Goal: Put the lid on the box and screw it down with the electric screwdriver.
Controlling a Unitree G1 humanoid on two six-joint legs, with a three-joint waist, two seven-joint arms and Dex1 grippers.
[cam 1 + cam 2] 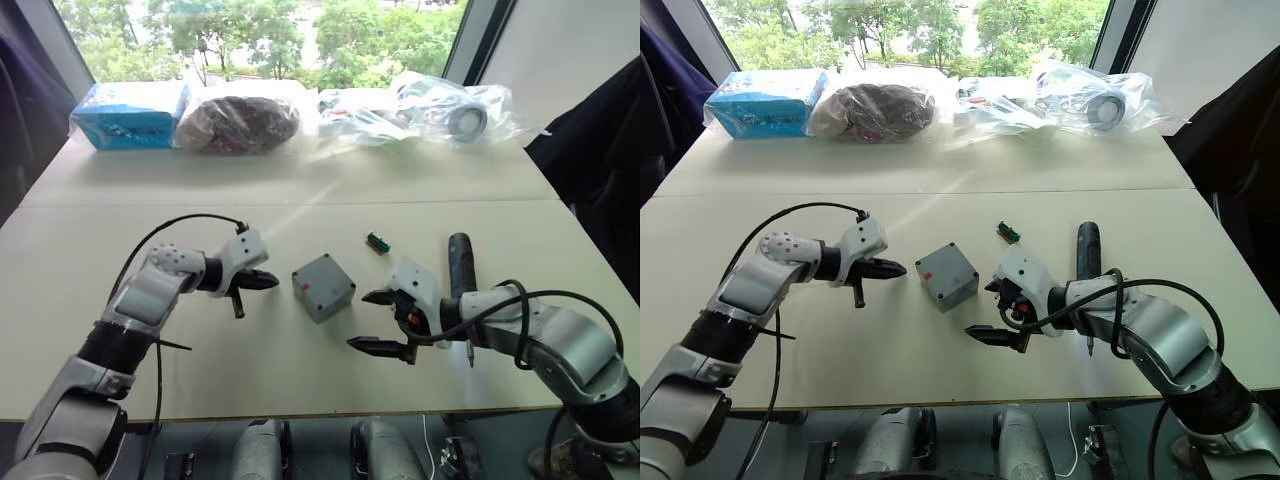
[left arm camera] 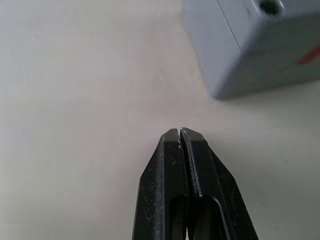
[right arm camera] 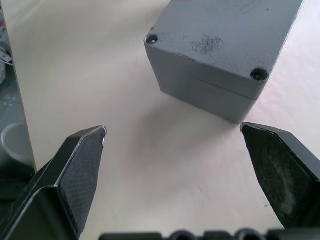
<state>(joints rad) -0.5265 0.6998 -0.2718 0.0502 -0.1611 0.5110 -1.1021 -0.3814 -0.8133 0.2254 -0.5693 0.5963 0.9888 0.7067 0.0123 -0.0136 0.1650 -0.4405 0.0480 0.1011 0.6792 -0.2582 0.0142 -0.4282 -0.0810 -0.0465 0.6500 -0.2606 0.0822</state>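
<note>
Box [image 1: 323,287] and lid [image 3: 227,30] sit together as one grey cube near the middle of the pale worktop [image 1: 300,215], the lid already on top with a seam line showing around the casing in the right wrist view and a screw hole at each visible corner. The cube is turned so one corner points toward the robot, and a small red mark shows on the wall facing the left arm. It lies between the two grippers, touching neither. The left gripper [image 1: 268,282] hangs just beside that wall, its fingers [image 2: 185,165] pressed tight together with nothing between them, tips aimed at the cube. The right gripper [image 1: 369,320] sits just to the other side and nearer the robot, its fingers [image 3: 82,165] spread wide apart and empty, with the cube ahead of the gap. The screwdriver [image 1: 460,272] lies flat on the worktop beyond the right wrist, its long axis running roughly away from the robot, with the thin metal bit at the near end, partly crossed by the arm's cable. A small green block [image 1: 377,241] rests between the cube and the screwdriver's far end. Along the far edge lie a blue package [image 1: 130,115] and several clear plastic bags [image 1: 420,108].
</note>
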